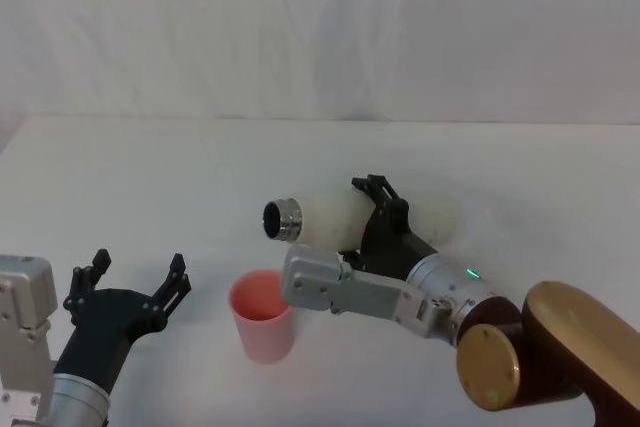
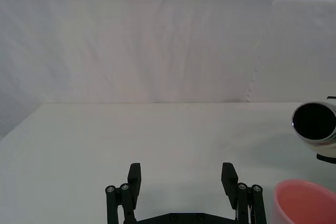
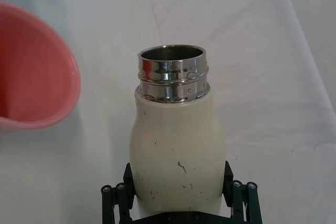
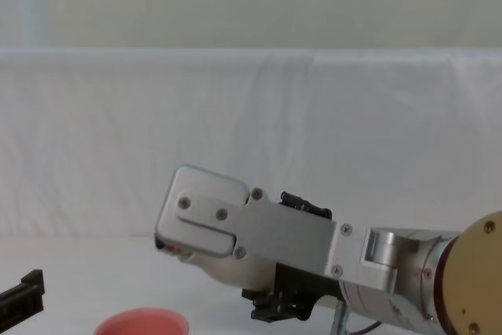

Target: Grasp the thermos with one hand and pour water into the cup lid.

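The table (image 1: 150,162), draped in white cloth, is being used as the work surface, and every place below is being given relative to the cup lid (image 1: 262,315), which is standing upright on it with its mouth open. The thermos (image 1: 318,219) is being held off the table, just behind and above the cup lid and slightly to its right, tipped close to horizontal, with its open steel neck being pointed toward the left above the cup's rim; no water is being seen leaving it. It is being clamped around its cream-white body by the right gripper (image 3: 178,195), whose black jaws are being pressed against both flanks of the lower body. The thermos is being judged rigid and fairly heavy if filled, its weight likely shifting toward the neck as it is tilted; its matte, scuffed skin is being judged less slippery than the polished neck, so the wide body is being taken as the proper place to hold, as here. The cup lid is being judged light, stiff and easily toppled by a nudge or a strong stream. The left gripper (image 1: 130,292) is being kept idle to the left of the cup lid, low over the table, its jaws spread wide and empty.
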